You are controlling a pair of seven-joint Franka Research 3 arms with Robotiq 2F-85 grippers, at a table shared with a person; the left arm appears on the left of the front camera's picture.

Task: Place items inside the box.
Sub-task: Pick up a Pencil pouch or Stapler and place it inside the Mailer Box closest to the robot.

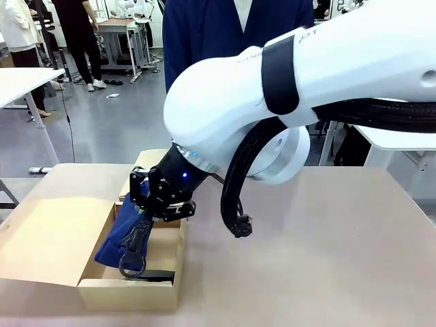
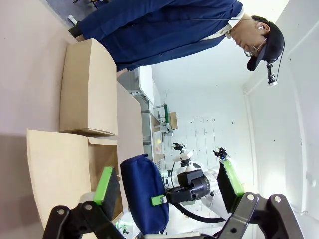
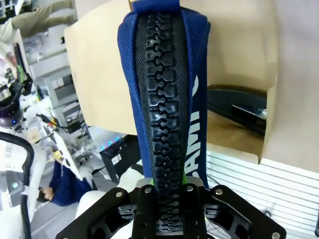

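Note:
My right gripper is shut on the upper end of the long navy zip pouch. The pouch hangs tilted into the open cardboard box, its ring pull at the low end. In the right wrist view the pouch's black zip runs straight up from my right gripper, above the box. A black item lies on the box floor. My left gripper is open, and beyond its green pads I see the pouch.
A person in a dark blue top stands at the table's far side. The box's big flap lies open to the left and a separate closed box stands behind. The tan tabletop stretches to the right of the box.

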